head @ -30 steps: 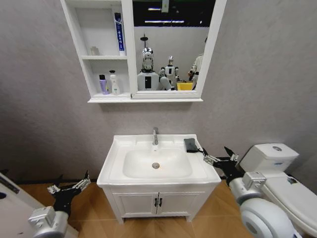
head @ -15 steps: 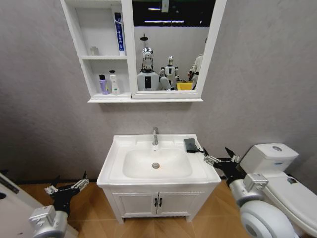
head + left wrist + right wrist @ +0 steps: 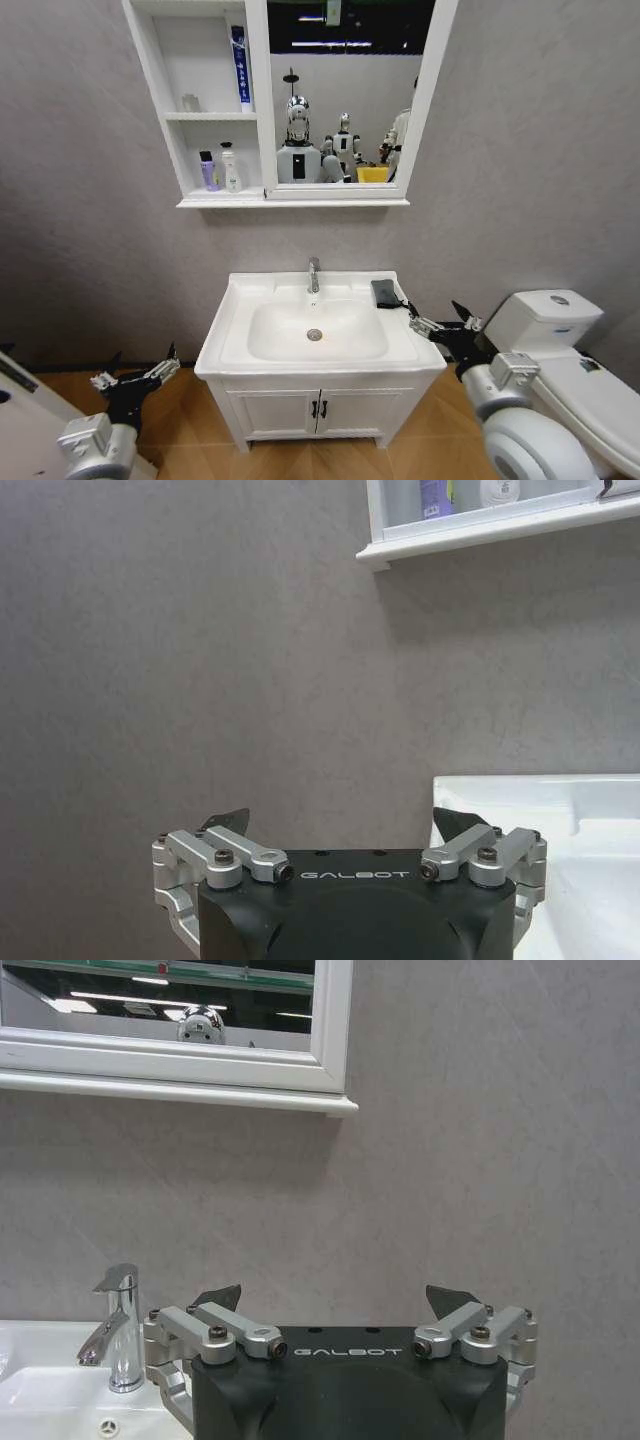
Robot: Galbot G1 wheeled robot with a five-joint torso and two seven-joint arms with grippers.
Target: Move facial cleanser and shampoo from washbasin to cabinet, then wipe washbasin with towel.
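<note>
**Bottles on the shelf, towel not yet picked up**

In the head view, two bottles (image 3: 219, 169) stand on the lower shelf of the cabinet (image 3: 205, 100), so I judge the moving step is done and the wiping step is in hand. The dark towel (image 3: 386, 292) lies folded on the right back corner of the washbasin (image 3: 315, 325), beside the tap (image 3: 313, 273). The right gripper (image 3: 440, 322) hovers just beside the right edge of the washbasin, near the towel, with its jaws spread. The left gripper (image 3: 135, 378) hangs low at the left of the washbasin, well apart from it, jaws also spread.

In the left wrist view, the left gripper (image 3: 340, 830) is empty and faces the grey wall.

In the right wrist view, the right gripper (image 3: 335, 1305) is empty, the tap (image 3: 118, 1335) beside it.

The next move calls for reaching over the rim and closing on the towel.
</note>
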